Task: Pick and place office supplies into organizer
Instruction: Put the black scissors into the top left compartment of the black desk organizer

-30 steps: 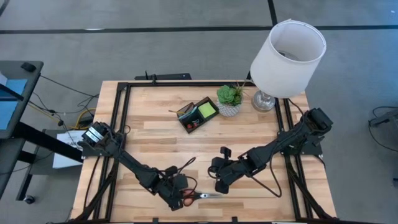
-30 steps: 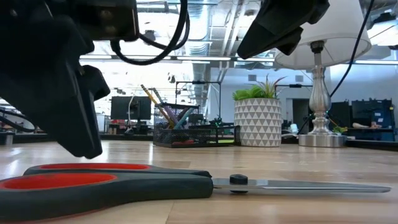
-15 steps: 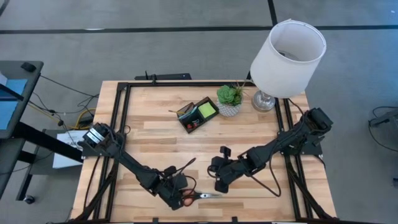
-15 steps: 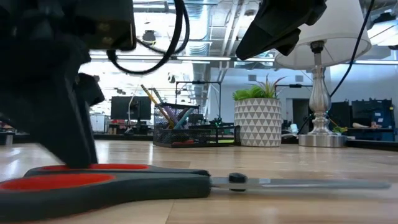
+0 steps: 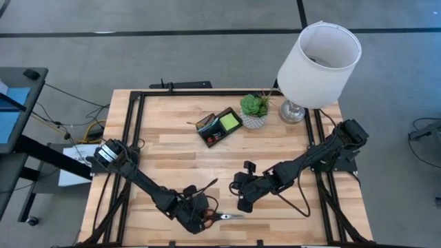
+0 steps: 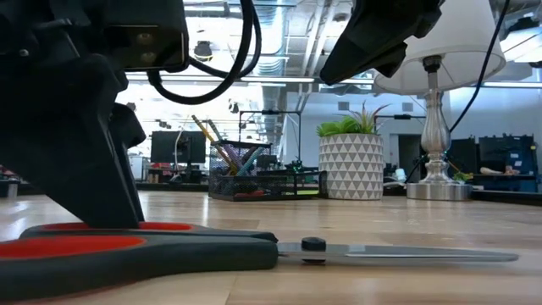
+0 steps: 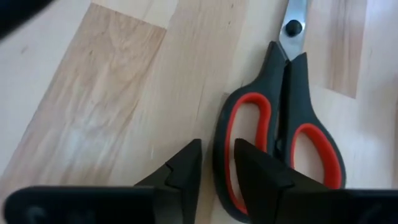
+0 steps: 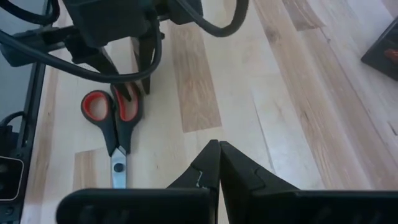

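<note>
The red-handled scissors [image 5: 224,217] lie flat on the wood near the table's front edge, handles toward the left and blades toward the right. My left gripper [image 7: 217,148] is down at the handles, open, with its fingers on either side of one loop's rim. My right gripper [image 5: 241,205] hangs shut above the table's middle, a little beyond the scissors, holding nothing. The black organizer [image 5: 219,127] stands at the back centre with a lime-green pad [image 5: 230,122] and pens [image 6: 216,140] in it. My left gripper comes down slanting from the table's left. One finger [image 7: 258,171] stands in the red-lined hole of one handle loop and the other finger [image 7: 183,171] stands outside it, over the wood. The loop's outer rim [image 7: 219,132] lies between them. The scissors stay flat on the table.
A small green plant in a patterned white pot [image 5: 253,110] stands right of the organizer. A lamp with a white shade [image 5: 318,55] stands at the back right corner. Black rails [image 5: 135,138] run along the table's edges. Bare wood lies between the scissors and the organizer.
My left gripper has sunk onto the scissors' handles, and its finger now reaches the handle where it hung above before. The scissors have slid a little toward the table's left, still flat.
</note>
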### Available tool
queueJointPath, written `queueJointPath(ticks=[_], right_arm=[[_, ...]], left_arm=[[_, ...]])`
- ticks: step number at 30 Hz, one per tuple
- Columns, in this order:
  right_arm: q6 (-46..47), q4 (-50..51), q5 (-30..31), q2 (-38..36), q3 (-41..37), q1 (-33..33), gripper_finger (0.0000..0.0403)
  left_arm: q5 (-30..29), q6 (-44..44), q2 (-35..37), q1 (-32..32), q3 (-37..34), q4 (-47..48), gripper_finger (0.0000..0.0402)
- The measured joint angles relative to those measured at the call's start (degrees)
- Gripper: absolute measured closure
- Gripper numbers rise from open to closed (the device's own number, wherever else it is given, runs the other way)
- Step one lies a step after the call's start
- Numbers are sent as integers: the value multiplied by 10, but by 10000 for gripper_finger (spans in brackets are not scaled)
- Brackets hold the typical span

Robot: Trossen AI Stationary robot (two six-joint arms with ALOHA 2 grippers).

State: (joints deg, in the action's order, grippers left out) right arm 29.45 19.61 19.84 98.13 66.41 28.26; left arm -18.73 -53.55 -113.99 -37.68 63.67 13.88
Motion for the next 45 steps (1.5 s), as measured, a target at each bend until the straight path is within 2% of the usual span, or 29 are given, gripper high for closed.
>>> queueJointPath(ticks=[6, 11, 13, 17, 21, 29, 35, 39, 45], right_arm=[[0, 0, 1, 0, 0, 0, 399], [0, -4, 15, 0, 0, 0, 399], [-1, -4, 27, 0, 0, 0, 399], [0, -4, 41, 0, 0, 0, 399], [0, -1, 47, 0, 0, 4, 399], [36, -10, 47, 0, -19, 32, 399], [85, -21, 47, 5, -40, 43, 399], [135, -18, 47, 5, -63, 46, 399], [188, -22, 49, 5, -95, 52, 399]], left_arm=[[-7, 23, 0, 2, -1, 11, 383], [7, 42, 13, 20, 14, 49, 386], [-6, 77, 25, 30, 24, 95, 391], [-69, 122, 69, 67, 47, 202, 395], [-119, 147, 112, 111, 78, 348, 395], [-201, 317, 182, 236, 167, 506, 395], [-310, 483, 191, 315, 288, 616, 395], [-315, 611, 192, 357, 323, 652, 395], [-311, 734, 191, 383, 320, 665, 395]])
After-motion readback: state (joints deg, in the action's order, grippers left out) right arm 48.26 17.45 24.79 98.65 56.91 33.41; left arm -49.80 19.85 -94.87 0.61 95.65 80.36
